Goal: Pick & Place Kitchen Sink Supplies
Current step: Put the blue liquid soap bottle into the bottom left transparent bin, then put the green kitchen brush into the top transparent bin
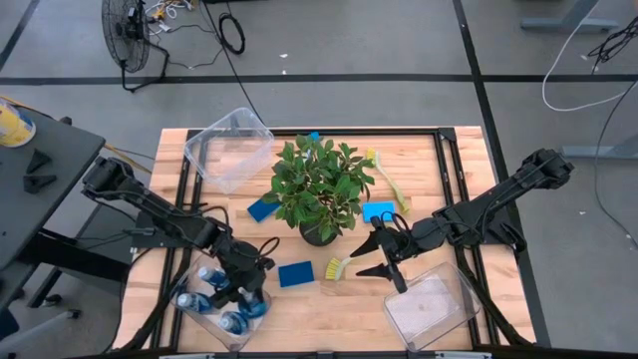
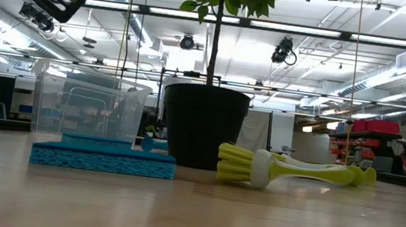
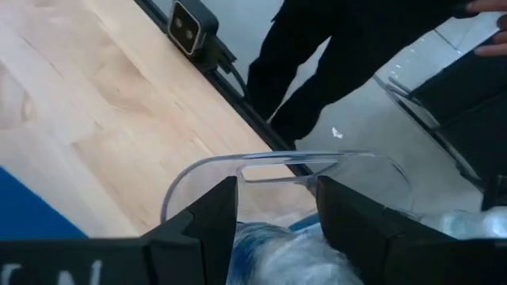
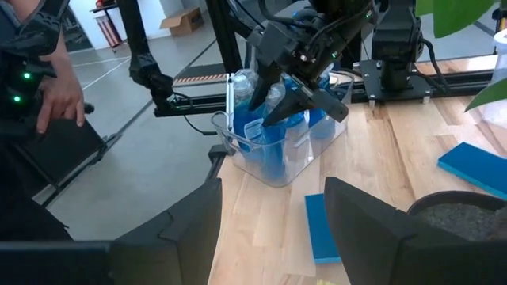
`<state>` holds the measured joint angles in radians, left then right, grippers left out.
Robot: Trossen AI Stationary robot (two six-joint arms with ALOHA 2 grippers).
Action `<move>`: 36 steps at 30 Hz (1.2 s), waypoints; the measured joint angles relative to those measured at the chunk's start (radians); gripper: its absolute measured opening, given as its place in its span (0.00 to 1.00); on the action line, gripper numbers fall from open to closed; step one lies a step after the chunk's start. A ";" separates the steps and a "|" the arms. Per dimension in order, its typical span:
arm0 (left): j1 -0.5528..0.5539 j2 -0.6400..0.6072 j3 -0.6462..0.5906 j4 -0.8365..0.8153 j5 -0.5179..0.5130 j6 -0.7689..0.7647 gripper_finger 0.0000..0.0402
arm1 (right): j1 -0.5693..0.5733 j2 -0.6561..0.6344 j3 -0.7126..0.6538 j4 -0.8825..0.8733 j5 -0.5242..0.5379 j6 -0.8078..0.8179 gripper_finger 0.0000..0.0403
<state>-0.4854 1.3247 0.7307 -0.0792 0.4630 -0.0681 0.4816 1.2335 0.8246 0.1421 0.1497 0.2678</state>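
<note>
Several small blue bottles [image 1: 214, 299] stand in a clear bin [image 4: 305, 162] at the table's near left. My left gripper [image 1: 242, 287] hangs over that bin, open, its fingers [image 3: 207, 229] on either side of one bottle [image 3: 273, 252]. My right gripper [image 1: 384, 255] stands open above the table right of the plant, with nothing between its fingers. A yellow-green brush [image 1: 334, 267] lies on its side just left of it; another brush [image 1: 387, 181] lies farther back. Blue sponges [image 1: 296, 273] [image 1: 262, 209] [image 1: 379, 211] lie flat on the table. My left gripper comes at the bottle [image 4: 273, 99] slanting down from the far side, one finger on each side of it. The bottle stands in the bin among the others. I cannot tell whether the fingers touch it.
The potted plant [image 1: 319, 189] stands mid-table between the arms. One clear bin [image 1: 229, 148] sits at the far left, another clear bin [image 1: 431, 307] at the near right below my right gripper. A person [image 4: 40, 95] stands beyond the table's near left corner.
</note>
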 joint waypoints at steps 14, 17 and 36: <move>-0.001 0.001 0.070 0.010 -0.078 -0.009 0.58 | 0.000 0.000 0.000 0.000 0.000 -0.004 0.55; -0.001 0.001 0.120 0.002 -0.077 -0.018 0.63 | 0.000 0.000 0.000 0.000 0.000 -0.013 0.55; 0.028 0.001 0.396 -0.178 -0.411 -0.056 0.43 | 0.000 0.000 0.000 -0.001 0.063 -0.068 0.54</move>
<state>-0.4573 1.3258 1.1267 -0.2568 0.0524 -0.1242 0.4812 1.2335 0.8246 0.1410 0.2129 0.2001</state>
